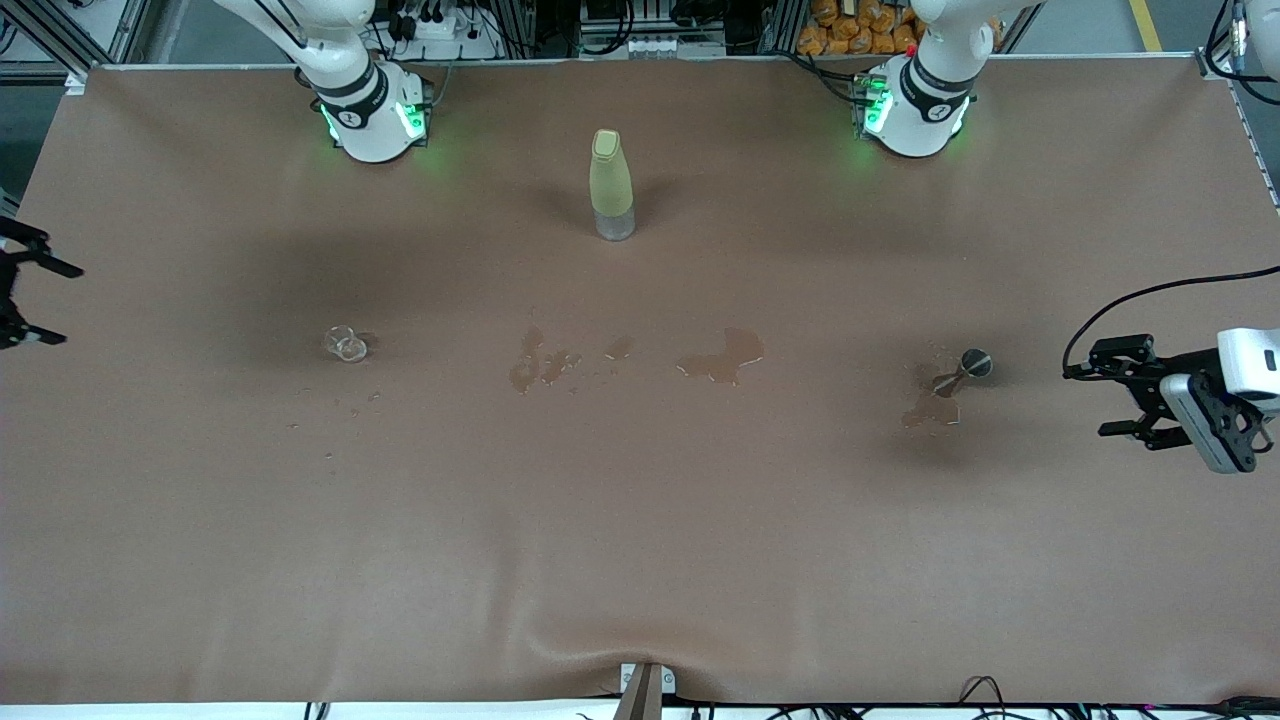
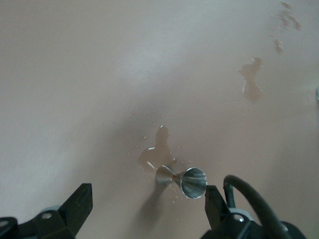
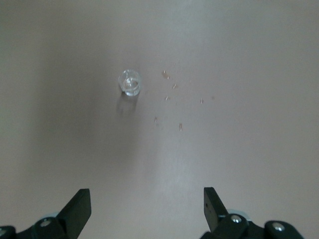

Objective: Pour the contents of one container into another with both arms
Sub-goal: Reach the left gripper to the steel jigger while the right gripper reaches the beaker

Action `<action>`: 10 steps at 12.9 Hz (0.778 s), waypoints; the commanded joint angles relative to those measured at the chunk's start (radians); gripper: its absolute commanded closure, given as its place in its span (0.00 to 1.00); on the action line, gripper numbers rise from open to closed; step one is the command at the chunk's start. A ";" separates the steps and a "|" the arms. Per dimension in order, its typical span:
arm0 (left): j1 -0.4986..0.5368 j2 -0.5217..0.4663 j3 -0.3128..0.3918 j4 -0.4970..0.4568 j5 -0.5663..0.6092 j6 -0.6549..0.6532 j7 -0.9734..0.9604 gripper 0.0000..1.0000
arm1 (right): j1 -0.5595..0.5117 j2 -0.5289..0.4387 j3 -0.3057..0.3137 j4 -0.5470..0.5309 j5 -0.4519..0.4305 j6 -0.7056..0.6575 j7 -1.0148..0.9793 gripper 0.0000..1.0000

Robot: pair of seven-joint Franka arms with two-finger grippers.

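Observation:
The small grey metal stemmed cup (image 1: 966, 369) stands upright toward the left arm's end of the table, beside a wet patch (image 1: 932, 408). In the left wrist view the cup (image 2: 185, 179) points its round mouth at the camera, close to one black finger (image 2: 213, 205). My left gripper (image 1: 1101, 390) hovers open and empty by that table end. The tiny clear glass beaker (image 1: 346, 343) stands upright toward the right arm's end, and the right wrist view shows the beaker (image 3: 130, 82) well ahead of the fingers. My right gripper (image 1: 52, 303) hangs open and empty at that table edge.
A tall yellow-green bottle (image 1: 611, 184) stands upright mid-table, farther from the front camera than both small vessels. Spilled puddles (image 1: 724, 357) and smaller splashes (image 1: 541, 364) mark the brown table cover (image 1: 640, 540) between beaker and cup. Droplets (image 1: 350, 405) lie near the beaker.

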 commanded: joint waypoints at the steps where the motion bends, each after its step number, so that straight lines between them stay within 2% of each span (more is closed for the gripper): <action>1: 0.013 0.035 -0.007 -0.007 -0.073 -0.011 0.259 0.00 | -0.018 0.026 -0.006 -0.076 0.137 0.034 -0.136 0.00; 6: 0.049 0.084 -0.007 -0.095 -0.159 -0.032 0.649 0.00 | -0.025 0.130 -0.026 -0.201 0.368 0.036 -0.350 0.00; 10: 0.068 0.153 -0.007 -0.098 -0.219 -0.075 0.918 0.00 | -0.054 0.253 -0.026 -0.242 0.517 0.027 -0.521 0.00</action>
